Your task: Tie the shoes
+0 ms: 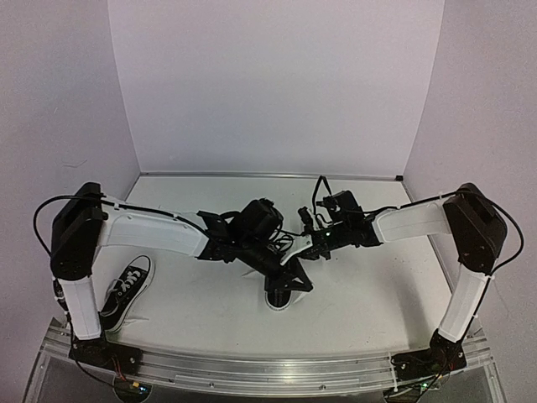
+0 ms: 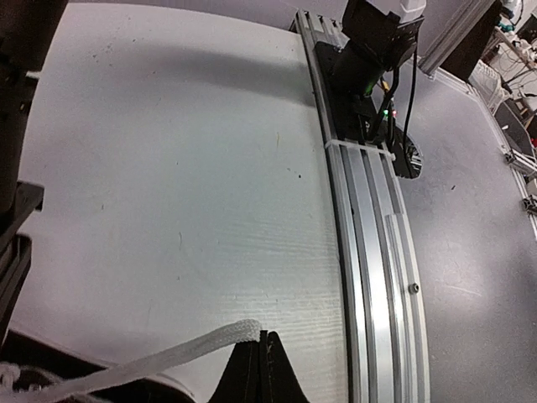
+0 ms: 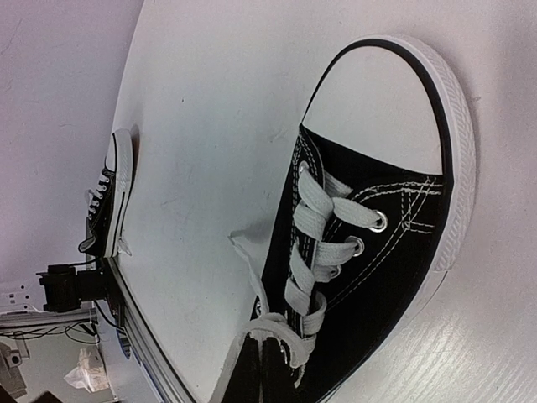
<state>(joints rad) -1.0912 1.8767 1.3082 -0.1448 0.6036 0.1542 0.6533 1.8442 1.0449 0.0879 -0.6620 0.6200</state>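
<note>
One of the shoes (image 1: 286,290) lies mid-table, a black sneaker with a white toe cap (image 3: 377,101) and white laces (image 3: 312,227). The other shoe (image 1: 126,290) lies by the left arm's base and shows again as a small shoe (image 3: 109,201) in the right wrist view. Both arms meet over the middle shoe. My left gripper (image 2: 267,337) is shut, pinching a white lace strand (image 2: 168,357) at its tip. My right gripper (image 3: 262,346) is shut on a lace loop (image 3: 289,329) at the shoe's upper eyelets. In the top view the left gripper (image 1: 272,262) and right gripper (image 1: 300,253) sit close together.
An aluminium rail (image 2: 369,252) runs along the table's near edge, with the right arm's base (image 2: 369,59) bolted to it. White walls close the table at the back and sides. A loose lace end (image 3: 247,252) lies on the table beside the middle shoe.
</note>
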